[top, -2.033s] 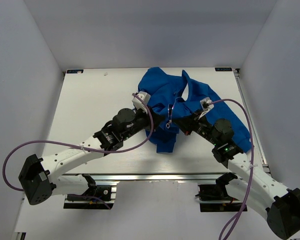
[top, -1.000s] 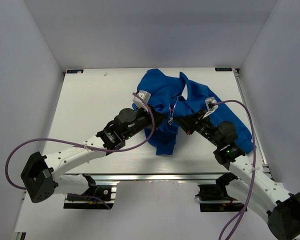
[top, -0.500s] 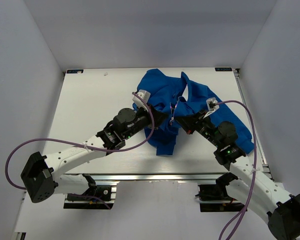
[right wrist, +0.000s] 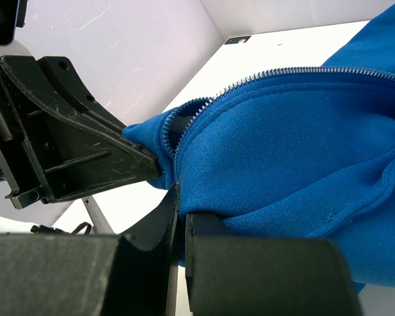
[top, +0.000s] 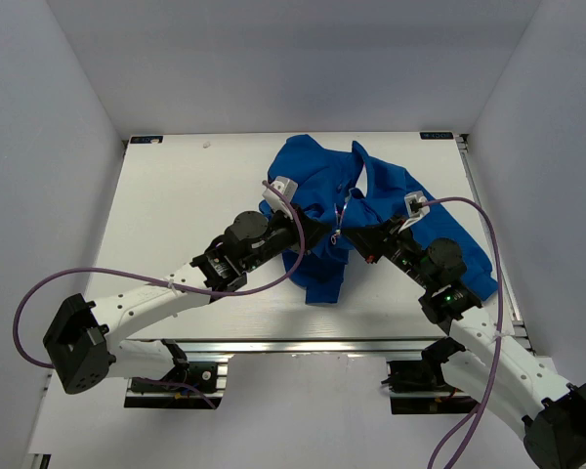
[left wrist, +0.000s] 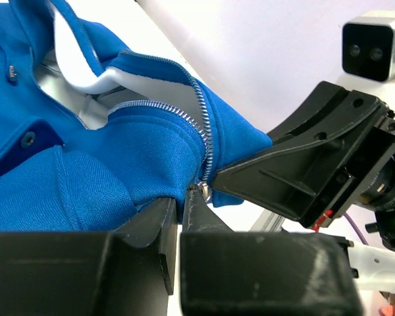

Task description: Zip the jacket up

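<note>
The royal-blue jacket point(top: 371, 195) lies crumpled at the table's back centre-right, its front lifted between my arms. My left gripper point(top: 324, 228) is shut on the jacket's front edge beside the silver zipper point(left wrist: 201, 135), with the metal slider point(left wrist: 206, 193) at its fingertips. My right gripper point(top: 356, 234) is shut on the opposite front edge of the jacket point(right wrist: 303, 145), right at the zipper teeth point(right wrist: 263, 79). The two grippers face each other, almost touching. White lining point(left wrist: 128, 82) shows at the open collar.
The white table point(top: 186, 195) has grey walls on three sides. Purple cables loop over both arms. The right arm's camera point(left wrist: 375, 43) shows in the left wrist view. A metal rail point(top: 303, 344) runs along the table's near edge.
Both grippers have stayed about where they were, holding the jacket's front edges. The zipper end has risen slightly. Both grips are unchanged.
</note>
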`<state>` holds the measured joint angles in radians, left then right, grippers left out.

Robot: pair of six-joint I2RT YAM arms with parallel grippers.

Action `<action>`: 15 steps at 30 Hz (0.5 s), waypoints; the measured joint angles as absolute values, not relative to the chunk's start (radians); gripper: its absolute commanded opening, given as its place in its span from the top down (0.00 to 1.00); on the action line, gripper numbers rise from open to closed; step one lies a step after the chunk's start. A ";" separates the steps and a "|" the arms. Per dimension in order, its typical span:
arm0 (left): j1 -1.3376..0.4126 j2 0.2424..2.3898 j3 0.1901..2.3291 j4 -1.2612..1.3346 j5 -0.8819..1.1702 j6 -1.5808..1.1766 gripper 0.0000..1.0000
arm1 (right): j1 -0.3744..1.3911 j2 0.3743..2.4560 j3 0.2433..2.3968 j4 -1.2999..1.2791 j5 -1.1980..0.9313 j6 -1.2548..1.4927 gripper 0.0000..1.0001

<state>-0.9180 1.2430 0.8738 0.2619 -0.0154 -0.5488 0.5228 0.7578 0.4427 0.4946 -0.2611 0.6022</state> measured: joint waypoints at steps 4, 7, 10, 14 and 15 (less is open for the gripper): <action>-0.918 1.243 0.874 0.263 0.001 -0.546 1.00 | 0.523 0.758 0.443 0.495 -0.261 0.603 1.00; -0.918 1.245 0.874 0.264 0.012 -0.546 1.00 | 0.523 0.758 0.443 0.493 -0.257 0.603 1.00; -0.918 1.245 0.874 0.268 0.023 -0.547 1.00 | 0.523 0.758 0.443 0.490 -0.249 0.603 1.00; -0.918 1.245 0.874 0.272 0.038 -0.551 1.00 | 0.523 0.753 0.443 0.488 -0.237 0.603 1.00; -0.918 1.245 0.874 0.273 0.041 -0.554 1.00 | 0.523 0.749 0.443 0.488 -0.236 0.603 1.00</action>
<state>-0.9180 1.2449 0.8738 0.2729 0.0406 -0.5541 0.5228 0.7486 0.4427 0.4881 -0.2356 0.6029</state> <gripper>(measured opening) 0.148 0.033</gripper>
